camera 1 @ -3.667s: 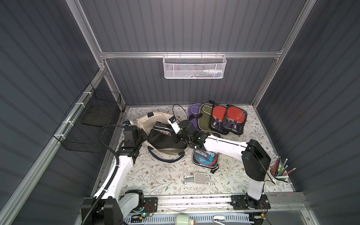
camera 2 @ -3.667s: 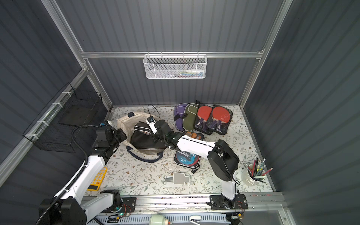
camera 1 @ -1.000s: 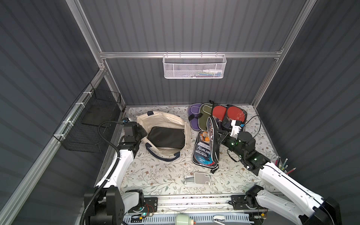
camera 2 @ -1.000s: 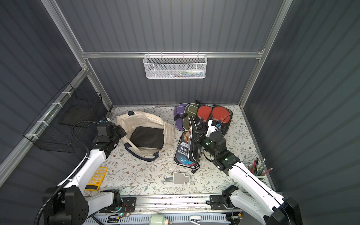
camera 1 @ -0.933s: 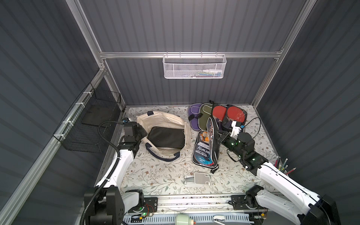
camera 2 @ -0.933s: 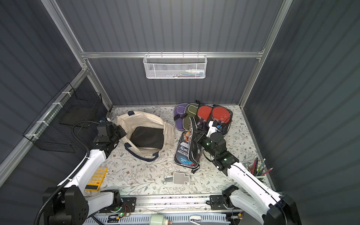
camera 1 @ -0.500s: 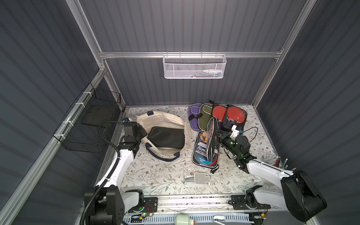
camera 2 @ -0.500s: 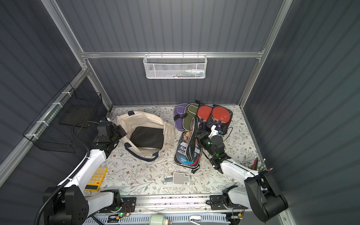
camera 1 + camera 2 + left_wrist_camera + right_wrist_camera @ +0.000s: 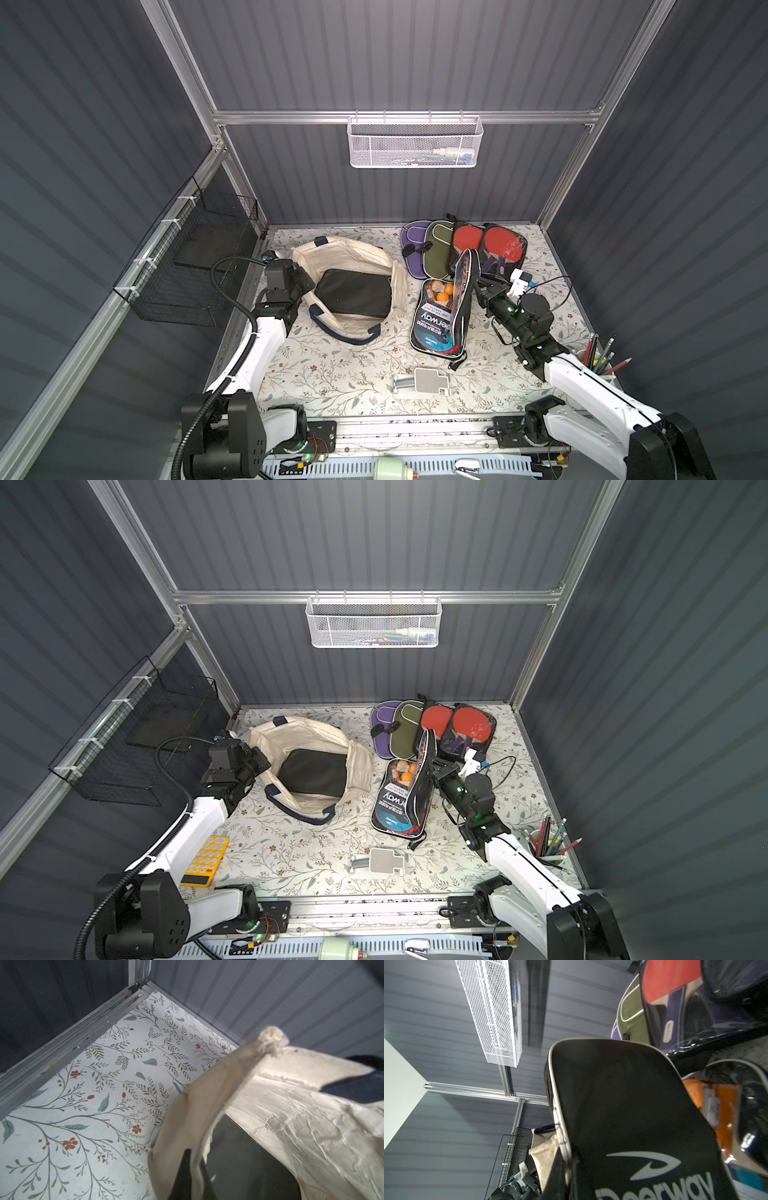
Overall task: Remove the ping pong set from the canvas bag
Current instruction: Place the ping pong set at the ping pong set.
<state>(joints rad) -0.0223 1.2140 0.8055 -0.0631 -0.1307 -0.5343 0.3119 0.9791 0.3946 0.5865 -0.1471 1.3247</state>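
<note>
Cream canvas bag point(image 9: 345, 253) is laid open on the worktop point(image 9: 332, 374), its rim pinched by the clenched left tool point(image 9: 305, 284), a flat black case point(image 9: 353, 293) inside. The ping pong set point(image 9: 436, 328) is already out, a black case held upright by the clenched right tool, over a clear-fronted pouch with orange balls point(image 9: 441, 291) that lies on the worktop beside the bag. Only release is judged left.

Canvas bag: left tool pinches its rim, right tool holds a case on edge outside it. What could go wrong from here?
1. The black case lies inside the canvas bag. If the left tool lets the rim go, the mouth may fold over it.
2. The upright case in the right tool could topple onto the flat set when released.
</note>
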